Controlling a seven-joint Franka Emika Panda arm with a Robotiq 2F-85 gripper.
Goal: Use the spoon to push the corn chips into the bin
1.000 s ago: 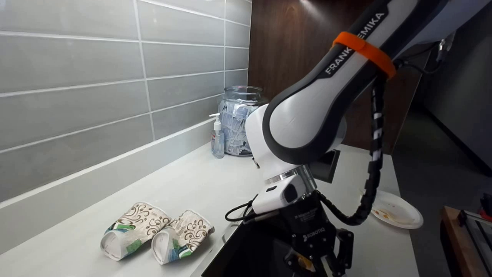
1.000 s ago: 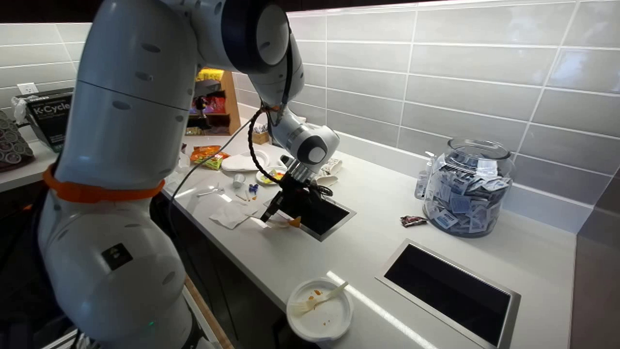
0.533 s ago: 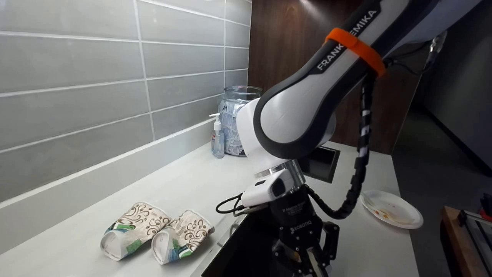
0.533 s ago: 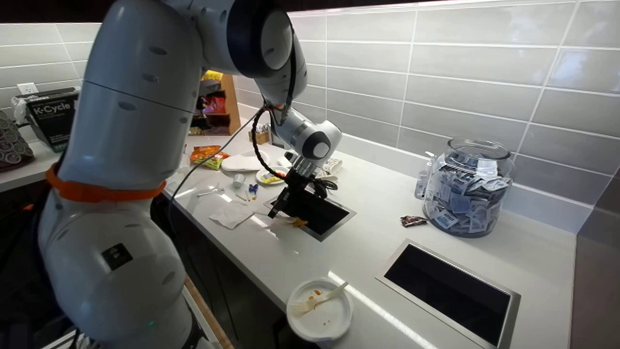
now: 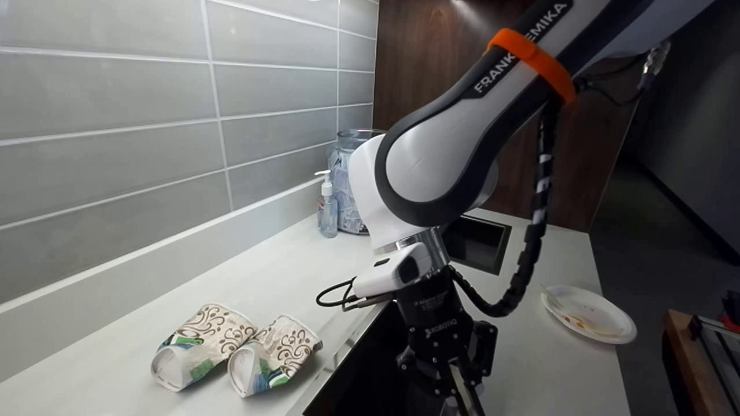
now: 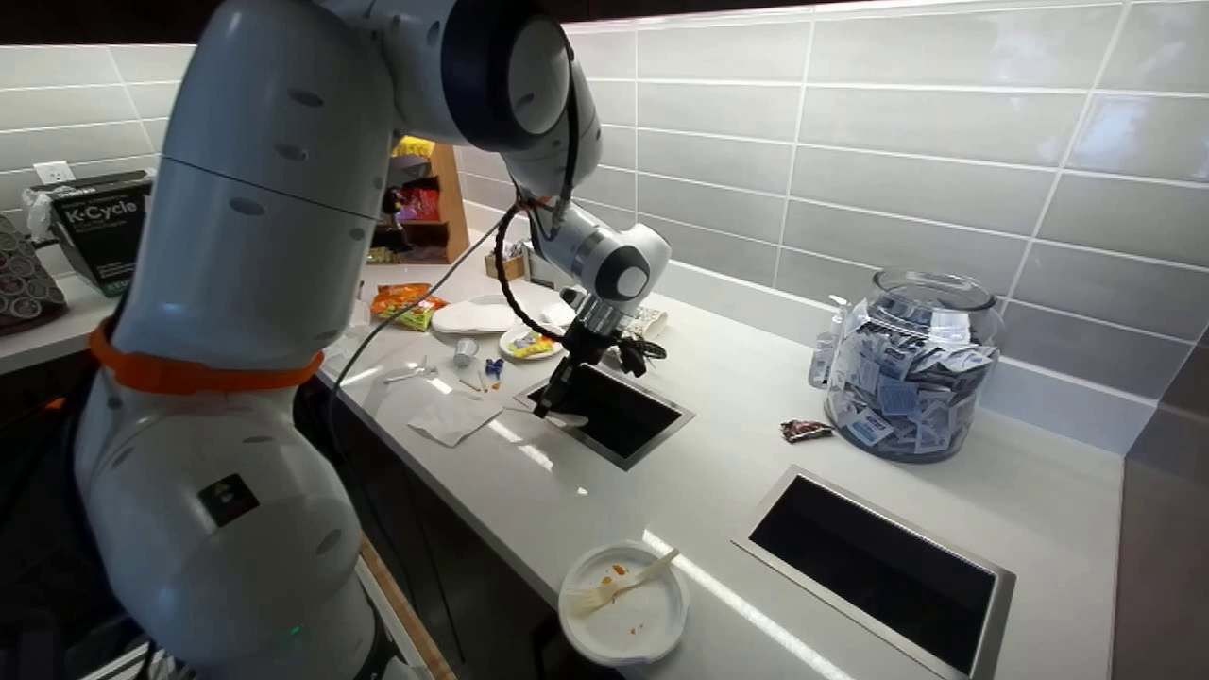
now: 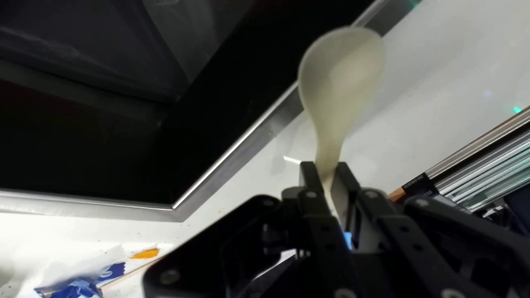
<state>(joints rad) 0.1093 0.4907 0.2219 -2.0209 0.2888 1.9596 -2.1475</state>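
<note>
- Clearly, the pincer (image 7: 327,176) is narrowed tight on the spoon (image 7: 341,78) — both pads press the pale handle, one from each side.
- The spoon's bowl points away from the pads; in the wrist view it crosses the steel rim of the bin (image 7: 236,158), seen partly against the dark inside and partly against the white bench (image 7: 439,74). Whether it touches the rim, I cannot tell.
- In both exterior views the arm (image 5: 445,162) bends down to that bin, a rectangular well set into the bench top.
- An orange chip (image 7: 145,253) lies on the bench near the bin's corner, with a crumpled blue wrapper (image 7: 80,287) just beside it.
- Two crumpled containers (image 5: 208,332), with brown swirls and green-and-white ends, lie side by side between the bin and the tiled wall (image 5: 115,92).
- At the bench's edge, well apart from the pincer, sits a round white plate (image 6: 652,619) bearing a pale fork (image 6: 647,573) and orange crumbs (image 6: 620,569).
- Farther along the bench is a second steel-framed well (image 6: 992,623).
- Near the wall stands a big glass jar (image 6: 935,304) full of blue-and-white sachets (image 6: 907,387) — a pump bottle (image 6: 824,357) just beside it, a small red wrapper (image 6: 806,432) lying by its base.
- A white napkin (image 6: 453,417) lies near the bin.
</note>
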